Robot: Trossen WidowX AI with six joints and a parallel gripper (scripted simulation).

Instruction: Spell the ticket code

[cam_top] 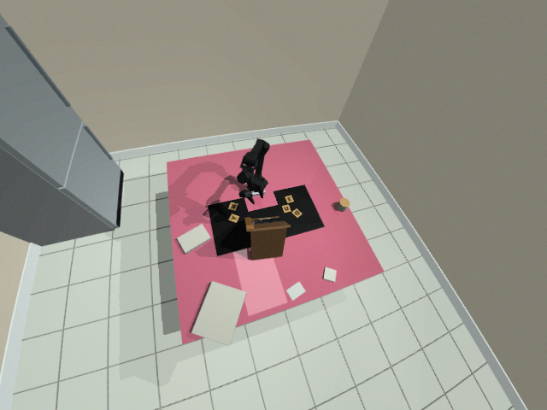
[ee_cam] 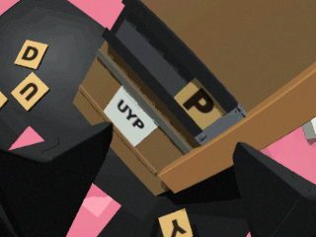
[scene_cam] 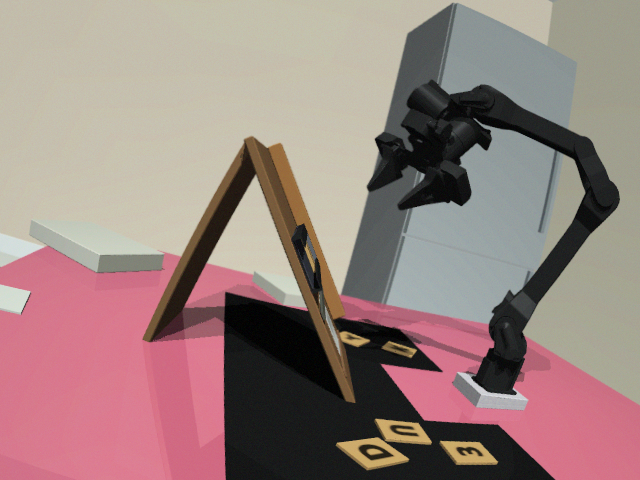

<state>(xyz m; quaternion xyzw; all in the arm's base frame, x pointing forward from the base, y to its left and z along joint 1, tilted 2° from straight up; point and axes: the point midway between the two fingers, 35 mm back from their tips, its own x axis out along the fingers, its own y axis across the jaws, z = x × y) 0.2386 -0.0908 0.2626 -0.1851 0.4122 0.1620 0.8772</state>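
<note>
The ticket (ee_cam: 129, 116) reads UYP. It is on the sloping board (ee_cam: 247, 35) (cam_top: 267, 243), below the dark rail (ee_cam: 148, 51). The P tile (ee_cam: 187, 98) sits in the rail against its right end block, upright to the ticket. The rest of the rail is empty. The U tile (ee_cam: 31, 91) (scene_cam: 403, 430) (cam_top: 285, 207) lies on the black mat, left of the board in the wrist view. The Y tile (ee_cam: 176, 224) (cam_top: 233, 218) lies on the mat's other side. My gripper (cam_top: 257, 199) (scene_cam: 385, 197) (ee_cam: 175, 139) is open and empty, above and in front of the board.
A D tile (ee_cam: 31, 53) (scene_cam: 373, 452) and a tile like a 3 (scene_cam: 469, 452) lie near the U. Another tile (cam_top: 232, 206) lies near the Y. An orange wooden strip (ee_cam: 222, 148) stands out beside the rail's end block. Pale slabs (cam_top: 219, 312) (cam_top: 193, 238) and a cylinder (cam_top: 342, 204) stand farther out.
</note>
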